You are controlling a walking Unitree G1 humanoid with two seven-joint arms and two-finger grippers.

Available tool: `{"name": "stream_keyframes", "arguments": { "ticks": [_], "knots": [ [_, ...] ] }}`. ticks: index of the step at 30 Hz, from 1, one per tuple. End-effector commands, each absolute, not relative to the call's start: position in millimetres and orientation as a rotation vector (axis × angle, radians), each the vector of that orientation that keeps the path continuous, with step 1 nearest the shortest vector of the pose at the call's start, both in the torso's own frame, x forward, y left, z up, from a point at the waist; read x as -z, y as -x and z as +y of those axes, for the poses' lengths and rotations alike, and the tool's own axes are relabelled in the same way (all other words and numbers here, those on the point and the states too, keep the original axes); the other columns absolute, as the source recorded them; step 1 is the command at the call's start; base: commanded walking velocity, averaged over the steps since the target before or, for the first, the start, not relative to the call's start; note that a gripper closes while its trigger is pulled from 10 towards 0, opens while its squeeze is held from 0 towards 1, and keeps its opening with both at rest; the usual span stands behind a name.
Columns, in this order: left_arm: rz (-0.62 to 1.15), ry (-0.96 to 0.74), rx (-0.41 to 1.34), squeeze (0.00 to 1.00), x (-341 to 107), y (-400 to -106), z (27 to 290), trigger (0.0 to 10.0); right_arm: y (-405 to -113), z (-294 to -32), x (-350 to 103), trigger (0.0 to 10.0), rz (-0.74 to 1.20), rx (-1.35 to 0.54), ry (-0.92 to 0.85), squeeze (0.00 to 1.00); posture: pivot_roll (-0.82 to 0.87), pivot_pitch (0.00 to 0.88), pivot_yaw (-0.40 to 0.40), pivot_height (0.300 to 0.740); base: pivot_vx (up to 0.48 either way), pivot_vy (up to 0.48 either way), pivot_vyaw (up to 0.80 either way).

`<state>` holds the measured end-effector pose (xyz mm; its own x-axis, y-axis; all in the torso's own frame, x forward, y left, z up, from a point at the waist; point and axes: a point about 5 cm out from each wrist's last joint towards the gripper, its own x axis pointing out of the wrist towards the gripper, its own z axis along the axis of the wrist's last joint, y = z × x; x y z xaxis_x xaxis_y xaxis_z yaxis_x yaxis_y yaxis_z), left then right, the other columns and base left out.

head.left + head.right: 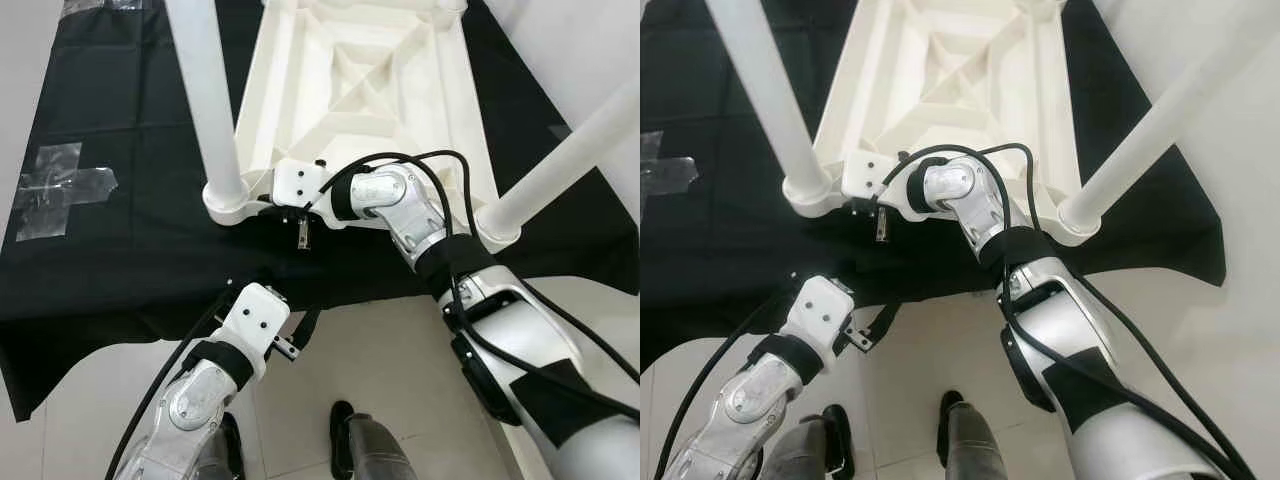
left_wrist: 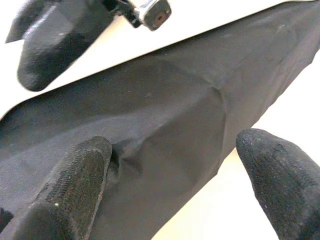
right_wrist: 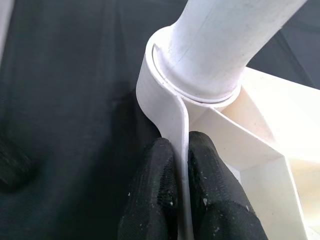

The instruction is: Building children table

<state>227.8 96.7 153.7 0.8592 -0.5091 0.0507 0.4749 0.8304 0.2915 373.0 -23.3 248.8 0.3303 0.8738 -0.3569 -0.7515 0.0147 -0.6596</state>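
A white plastic children's table (image 1: pixel 350 90) lies upside down on a black cloth (image 1: pixel 120 250). White legs stand in its near-left socket (image 1: pixel 205 90) and near-right socket (image 1: pixel 570 150). My right gripper (image 3: pixel 181 145) is shut on the table's thin rim (image 3: pixel 172 115), right beside the near-left leg's socket (image 3: pixel 200 75); its wrist (image 1: pixel 298 185) sits at that corner. Lower down, my left gripper (image 1: pixel 295 335) hangs open over the cloth's near edge, holding nothing. Its two fingers (image 2: pixel 80 170) are spread wide above the cloth (image 2: pixel 165 115).
Two patches of clear tape (image 1: pixel 60 190) are stuck on the cloth at the left. Pale tiled floor (image 1: pixel 380 350) lies in front of the cloth, with my feet (image 1: pixel 345 430) on it. Cables (image 1: pixel 440 170) loop off my right arm.
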Motion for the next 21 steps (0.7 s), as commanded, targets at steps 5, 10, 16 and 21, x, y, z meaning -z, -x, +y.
{"name": "stream_keyframes", "arguments": {
  "ticks": [5, 10, 16, 21],
  "knots": [
    [-0.093, -0.278, 0.545, 0.0, -146.4, -224.7, 94.0, 10.0, -342.4, 13.3, -275.5, 0.0, -0.487, -1.423, 0.876, 0.0, 0.09, 0.312, -0.1, 0.74, 0.0, 0.0, 0.0],
    [-0.097, -0.277, 0.544, 0.0, -147.2, -225.1, 93.0, 10.0, -325.7, 22.7, -271.6, 0.0, -0.521, -1.52, 0.818, 0.0, 0.08, 0.313, -0.104, 0.74, 0.0, 0.0, 0.0],
    [-0.103, -0.273, 0.547, 0.0, -148.2, -226.2, 91.0, 10.0, -306.7, 32.1, -268.3, 0.0, -0.547, -1.609, 0.736, 0.0, 0.08, 0.309, -0.106, 0.74, 0.0, 0.0, 0.0],
    [-0.108, -0.271, 0.548, 0.0, -149.0, -226.8, 90.3, 10.0, -301.0, 42.9, -267.1, 0.0, -0.554, -1.597, 0.712, 0.0, 0.08, 0.307, -0.105, 0.74, 0.0, 0.0, 0.0]
  ]
}}
